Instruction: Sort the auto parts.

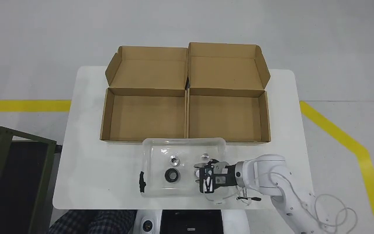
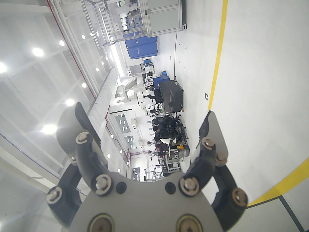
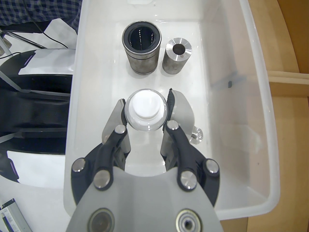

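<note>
Gripping a round white-capped part (image 3: 144,111), the right hand (image 3: 146,101) is inside the clear bin (image 3: 256,56) on the counter (image 1: 87,146), with its two fingers closed against the sides of the part. I think it holds the part this way so that it can carry it to one of the cardboard boxes (image 1: 146,117) just behind the bin. The right wrist view shows this contact closely, and also a dark bearing sleeve (image 3: 141,47) and a steel bushing (image 3: 178,57) standing side by side. The top view shows the boxes instead. The left hand (image 2: 144,112) is wide open, holds nothing, and points into the room.
</note>
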